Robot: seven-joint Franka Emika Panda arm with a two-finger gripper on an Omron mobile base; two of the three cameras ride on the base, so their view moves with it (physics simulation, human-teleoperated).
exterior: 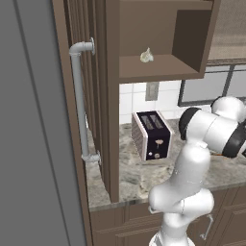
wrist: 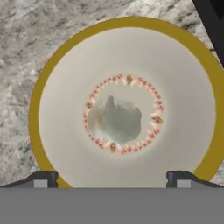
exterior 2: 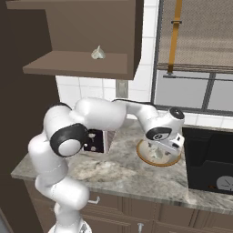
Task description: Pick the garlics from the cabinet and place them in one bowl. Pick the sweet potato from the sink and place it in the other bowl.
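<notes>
Left base view: the white arm [exterior: 194, 163] rises from the lower right, bends at a dark elbow joint and reaches off to the right past the edge of the picture. On the stone counter [exterior: 129, 178] a toaster [exterior: 152, 135] stands near the tiled back wall. Above it, one garlic bulb [exterior: 146, 55] sits on the shelf of the dark brown cabinet [exterior: 158, 38], well apart from the arm. A grey pipe handle [exterior: 79, 101] runs down the tall panel at left.

Right base view: the arm climbs from the lower left, folds at the shoulder, then stretches level to the right across the counter, with the wrist turned down so the tool [exterior 2: 160, 152] points into the shallow tan bowl [exterior 2: 146, 157] just left of the black sink [exterior 2: 209, 159]. A pale lump lies in the bowl beneath the tool; its shape is too small to read here. The garlic on the cabinet shelf [exterior 2: 97, 53] rests toward the back, high above the arm's upper link.

Hand view: the camera looks straight down into the bowl [wrist: 61, 87], whose ochre rim rings a pale inside. A second garlic bulb [wrist: 117, 119] lies at the bowl's centre inside a ring of small orange marks. The two dark fingertips [wrist: 43, 178] stand far apart at the bottom, released and touching nothing, with the bulb lying free between and beyond them.
</notes>
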